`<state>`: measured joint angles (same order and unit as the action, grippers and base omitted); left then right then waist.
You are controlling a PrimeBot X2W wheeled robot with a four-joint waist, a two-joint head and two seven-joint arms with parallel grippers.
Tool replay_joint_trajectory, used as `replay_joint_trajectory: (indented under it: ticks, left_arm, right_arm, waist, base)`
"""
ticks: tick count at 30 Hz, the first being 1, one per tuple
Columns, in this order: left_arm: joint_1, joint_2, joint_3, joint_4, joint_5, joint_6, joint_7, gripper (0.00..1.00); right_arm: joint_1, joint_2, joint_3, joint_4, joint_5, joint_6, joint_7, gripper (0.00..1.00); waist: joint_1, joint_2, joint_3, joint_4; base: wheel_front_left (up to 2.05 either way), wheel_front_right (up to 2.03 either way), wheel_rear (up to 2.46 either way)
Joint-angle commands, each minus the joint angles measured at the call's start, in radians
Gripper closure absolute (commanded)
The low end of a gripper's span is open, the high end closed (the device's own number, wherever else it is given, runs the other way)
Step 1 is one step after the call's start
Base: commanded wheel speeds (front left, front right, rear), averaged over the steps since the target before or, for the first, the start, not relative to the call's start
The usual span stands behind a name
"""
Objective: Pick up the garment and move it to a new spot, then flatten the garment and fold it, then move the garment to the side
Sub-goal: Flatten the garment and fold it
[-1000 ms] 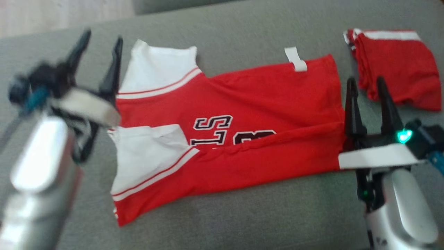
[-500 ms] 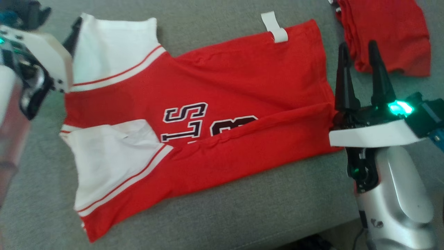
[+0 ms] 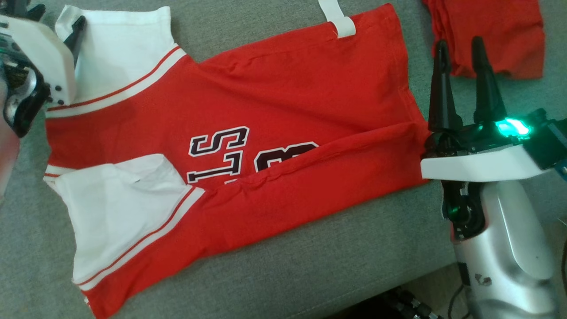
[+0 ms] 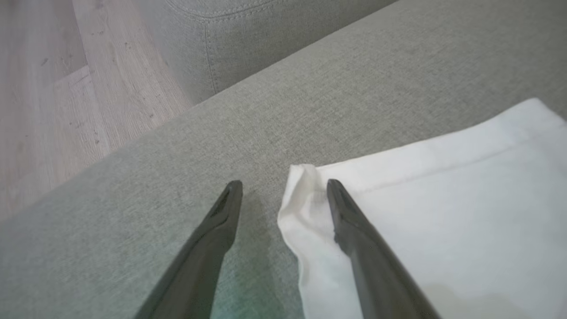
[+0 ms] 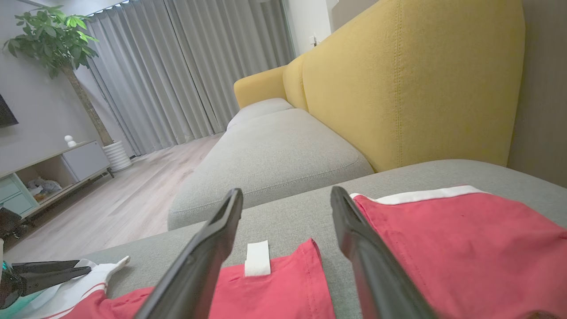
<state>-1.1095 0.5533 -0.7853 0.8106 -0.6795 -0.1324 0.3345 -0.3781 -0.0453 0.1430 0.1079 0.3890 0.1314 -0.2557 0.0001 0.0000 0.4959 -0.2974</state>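
Lying flat on the grey sofa (image 3: 310,274), the red-and-white garment (image 3: 274,102) has the left tool (image 4: 283,186), fingers apart, straddling its white sleeve corner (image 4: 305,190); the right tool (image 3: 460,44), also apart, stands at its hem (image 3: 405,79). 1 second ago the left tool was beside that sleeve.

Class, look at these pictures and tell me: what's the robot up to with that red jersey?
The robot is folding a red and white jersey spread on a grey sofa cushion; its near long edge is already folded over part of the lettering. The open left gripper sits at the corner of a white sleeve, one finger over fabric, one over cushion. The open right gripper hovers at the hem end, beside a second folded red garment. Neither holds anything.
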Motion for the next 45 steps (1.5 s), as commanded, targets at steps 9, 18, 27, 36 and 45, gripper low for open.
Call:
replay_joint_trajectory:
  ticks: [9, 18, 27, 36, 45]
  left_arm:
    - [-0.052, 0.030, -0.100, -0.065, -0.111, 0.002, 0.024, 1.00]
    - [-0.046, -0.026, -0.083, -0.137, -0.114, 0.025, -0.237, 1.00]
    - [0.054, -0.062, -0.081, -0.287, -0.096, 0.073, -0.407, 1.00]
    - [0.183, -0.070, -0.090, -0.487, -0.106, 0.137, -0.472, 1.00]
    - [0.248, -0.062, -0.121, -0.573, -0.103, 0.162, -0.464, 1.00]
  right_arm:
    - [-0.035, -0.005, -0.063, -0.007, -0.032, -0.001, -0.006, 0.00]
    - [-0.120, -0.005, -0.161, 0.029, -0.165, -0.001, 0.020, 0.00]
    - [-0.198, -0.006, -0.229, 0.068, -0.297, -0.001, 0.201, 0.00]
    - [-0.226, -0.128, -0.220, 0.275, -0.344, -0.001, 0.361, 0.00]
    - [-0.273, -0.224, -0.231, 0.511, -0.395, -0.001, 0.486, 0.00]
  waist:
    - [-0.0001, 0.0000, -0.021, 0.040]
    - [-0.0001, 0.0000, -0.097, 0.144]
    - [-0.0001, 0.0000, -0.167, 0.279]
    - [-0.0001, 0.0000, -0.189, 0.394]
    - [-0.0001, 0.0000, -0.186, 0.434]
  base:
    - [0.00, 0.00, 0.00]
    - [0.00, 0.00, 0.00]
    - [0.00, 0.00, 0.00]
    - [0.00, 0.00, 0.00]
    - [0.00, 0.00, 0.00]
